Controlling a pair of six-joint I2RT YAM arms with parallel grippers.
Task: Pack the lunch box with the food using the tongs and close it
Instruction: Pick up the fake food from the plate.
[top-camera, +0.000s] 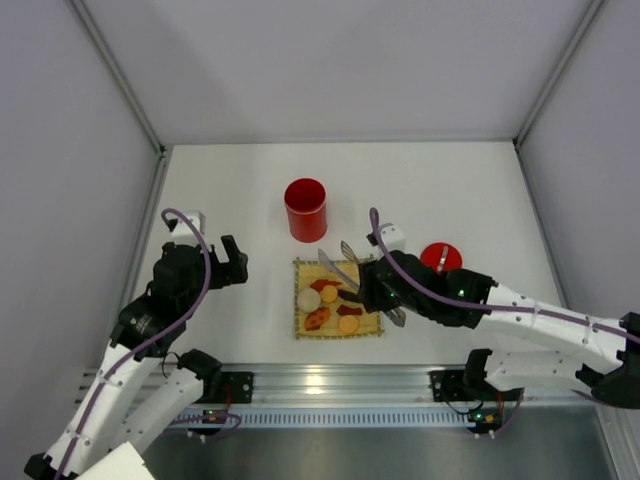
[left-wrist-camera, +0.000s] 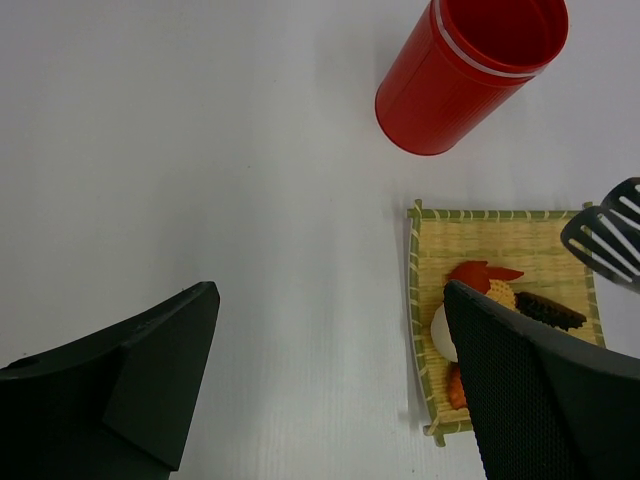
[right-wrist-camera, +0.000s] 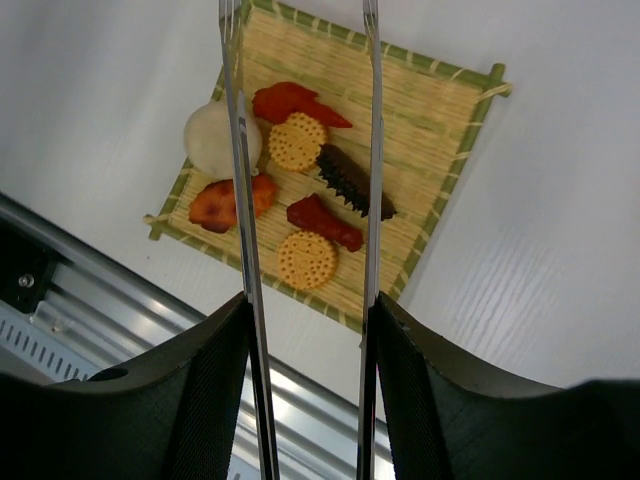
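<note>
Right claw (right-wrist-camera: 310, 335) half closed on long thin silver metal tongs (right-wrist-camera: 238, 150), tong arms apart, above square bamboo mat (right-wrist-camera: 440, 110). Small toy food pieces (right-wrist-camera: 298, 142) all on mat. Red cylindrical lunch box (top-camera: 305, 210) stands open on tabletop (top-camera: 230, 180) just beyond mat; red round lid (top-camera: 440, 257) lies right of mat. Left claw (left-wrist-camera: 330, 300) wide, empty. Advice: put tips either side of one piece only, lower to mat, squeeze gently.

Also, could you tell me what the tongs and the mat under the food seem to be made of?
The tongs look like polished metal, probably steel: thin, silvery, reflective arms. The mat looks like matte bamboo slats, judging by its tan parallel strips and green edging.
</note>
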